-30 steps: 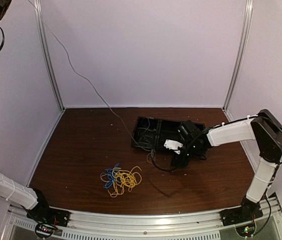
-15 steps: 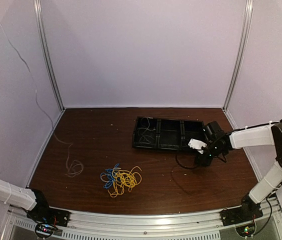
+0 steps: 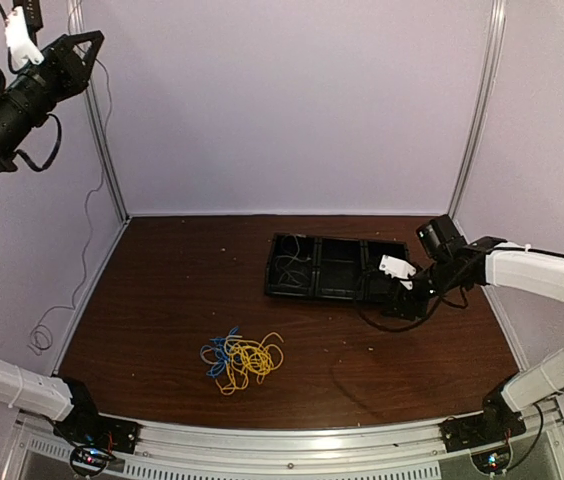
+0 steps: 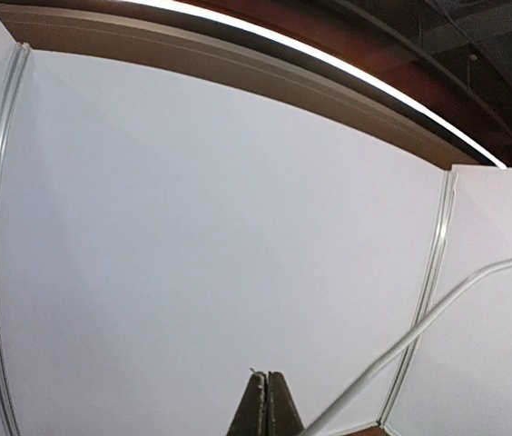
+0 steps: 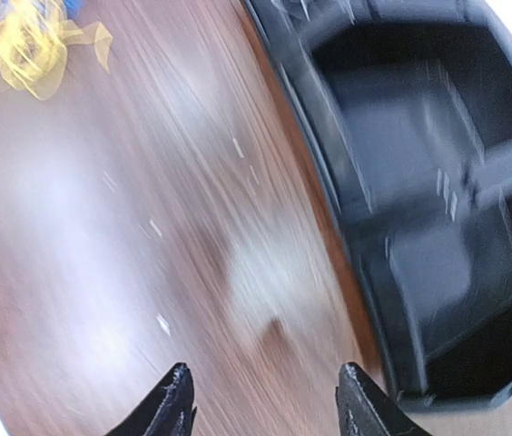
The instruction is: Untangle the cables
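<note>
A tangled bundle of yellow and blue cables [image 3: 242, 357] lies on the brown table, front centre; it also shows blurred in the right wrist view [image 5: 20, 45]. A pale grey cable [image 3: 86, 215] hangs down the left wall, its looped end just off the table's left edge. My left gripper [image 3: 74, 48] is raised high at the top left; its fingers [image 4: 268, 400] are pressed shut with a thin wire end at the tip. My right gripper [image 3: 402, 300] hovers open and empty [image 5: 265, 404] just in front of the black tray's right end.
A black compartment tray [image 3: 332, 268] sits at the back centre-right, with thin pale wire in its left compartment [image 3: 292, 265]; it also shows in the right wrist view [image 5: 438, 182]. Walls and metal posts [image 3: 97, 130] enclose the table. A white bar [image 4: 419, 336] crosses the left wrist view.
My left gripper has come into view high at the top left, drawing the pale grey cable up along the left wall. My right arm has lifted and shifted by the tray's right end.
</note>
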Action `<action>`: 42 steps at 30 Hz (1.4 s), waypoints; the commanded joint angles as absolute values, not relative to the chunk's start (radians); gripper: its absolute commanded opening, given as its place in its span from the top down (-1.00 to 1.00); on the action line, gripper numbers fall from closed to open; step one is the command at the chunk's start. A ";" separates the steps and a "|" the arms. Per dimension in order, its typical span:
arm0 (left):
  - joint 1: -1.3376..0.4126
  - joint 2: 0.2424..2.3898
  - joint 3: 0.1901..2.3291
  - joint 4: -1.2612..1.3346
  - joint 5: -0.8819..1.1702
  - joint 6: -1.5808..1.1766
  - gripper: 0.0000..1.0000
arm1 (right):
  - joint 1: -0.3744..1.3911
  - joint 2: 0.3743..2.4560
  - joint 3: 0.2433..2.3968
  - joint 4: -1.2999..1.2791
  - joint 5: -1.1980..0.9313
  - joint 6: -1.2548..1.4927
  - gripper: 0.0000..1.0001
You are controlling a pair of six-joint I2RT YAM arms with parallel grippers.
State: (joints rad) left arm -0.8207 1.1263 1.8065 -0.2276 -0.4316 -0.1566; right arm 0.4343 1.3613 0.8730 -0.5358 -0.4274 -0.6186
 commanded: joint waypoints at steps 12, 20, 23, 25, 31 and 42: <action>-0.818 1.441 2.207 -0.316 0.196 -0.286 1.00 | 0.483 1.350 0.935 -0.449 -0.619 -0.492 -0.08; -0.821 1.553 2.164 -0.045 0.365 -0.488 1.00 | 0.480 1.303 0.886 -0.415 -0.629 -0.461 -0.08; -0.859 1.596 2.138 -0.007 0.385 -0.530 1.00 | 0.476 1.280 0.881 -0.443 -0.638 -0.489 -0.08; -0.894 1.614 2.115 -0.008 0.382 -0.525 1.00 | 0.474 1.263 0.873 -0.458 -0.646 -0.519 -0.08; -0.936 1.575 1.977 -0.008 0.311 -0.494 1.00 | 0.480 1.280 0.845 -0.513 -0.666 -0.655 0.11; -0.936 1.418 1.762 -0.016 0.025 -0.385 1.00 | 0.634 1.470 0.858 -0.416 -0.568 -0.827 0.24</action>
State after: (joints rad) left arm -0.9398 1.4849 1.7695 -0.0780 0.1295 -0.4442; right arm 0.5743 1.4185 0.8421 -0.4885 -0.6327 -0.7589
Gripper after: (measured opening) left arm 0.008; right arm 0.383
